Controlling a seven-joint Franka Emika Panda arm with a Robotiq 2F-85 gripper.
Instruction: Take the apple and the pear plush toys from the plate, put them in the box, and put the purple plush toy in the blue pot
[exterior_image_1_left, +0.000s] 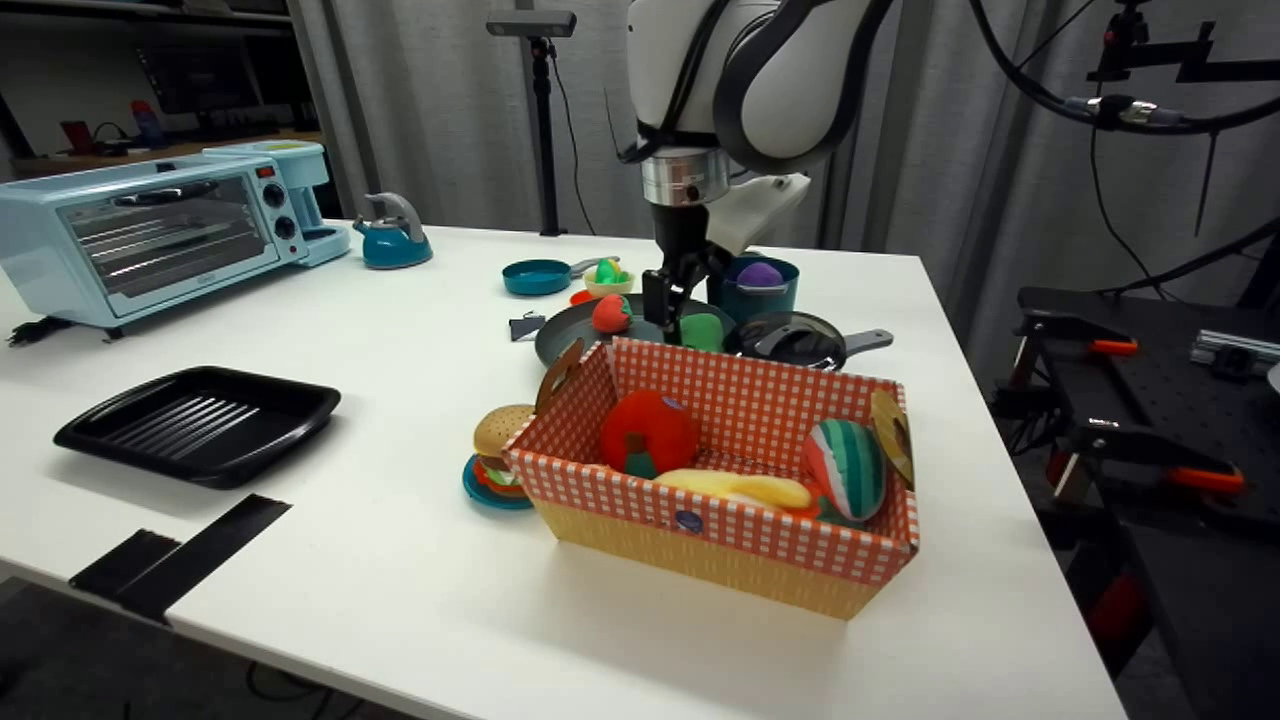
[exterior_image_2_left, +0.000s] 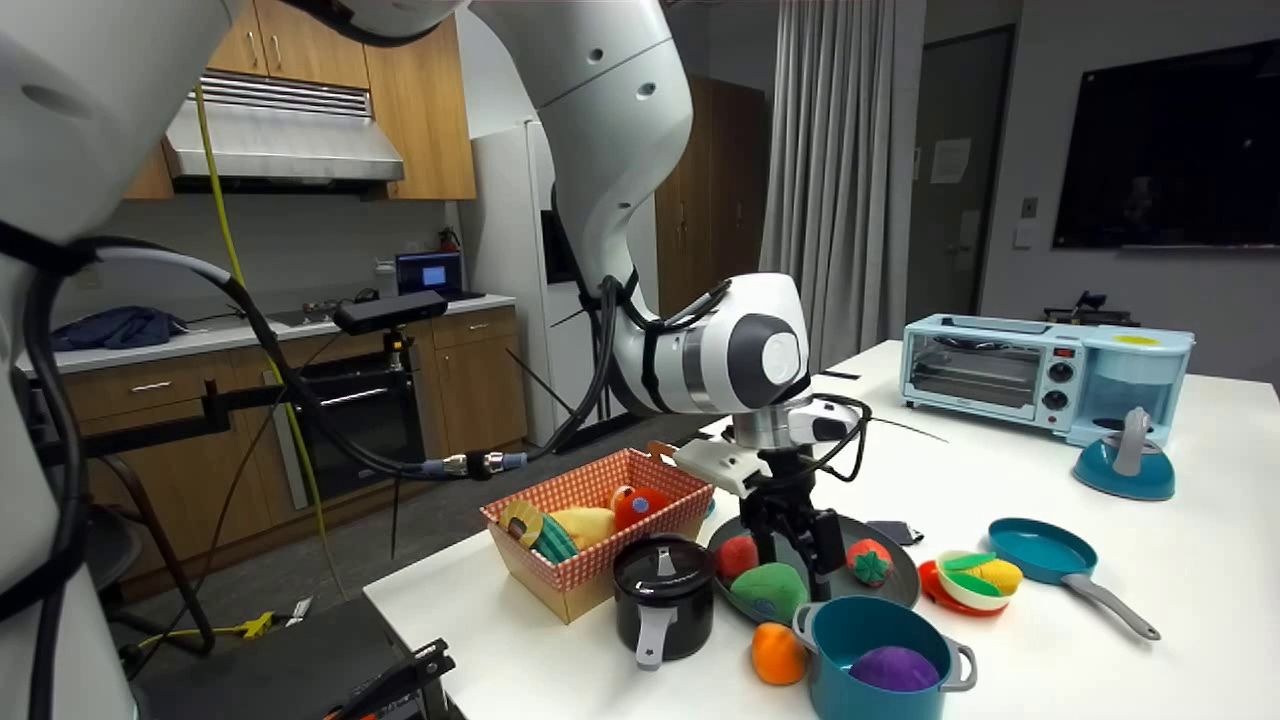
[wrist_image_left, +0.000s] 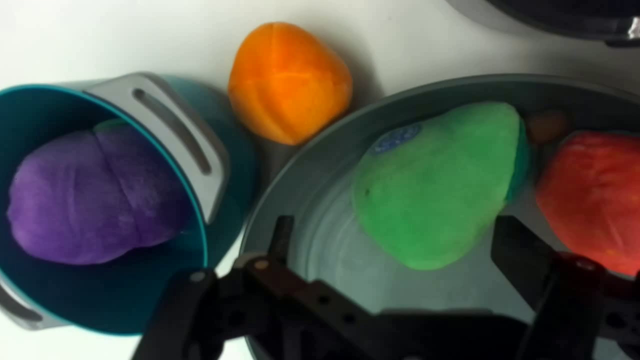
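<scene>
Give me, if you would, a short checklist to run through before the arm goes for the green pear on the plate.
1. Purple toy inside the blue pot: ok.
2. Fingers open and holding nothing: ok.
3. Pear lying on the plate: ok.
4. Pear centred between the fingers: not ok; most of it shows above their tips in the wrist view.
5. Fingers clear of the red toy, likely the apple: cannot tell; one shows right against its edge in the wrist view.
6. Space for the pear in the box: probably ok; a gap shows beside the striped toy.
</scene>
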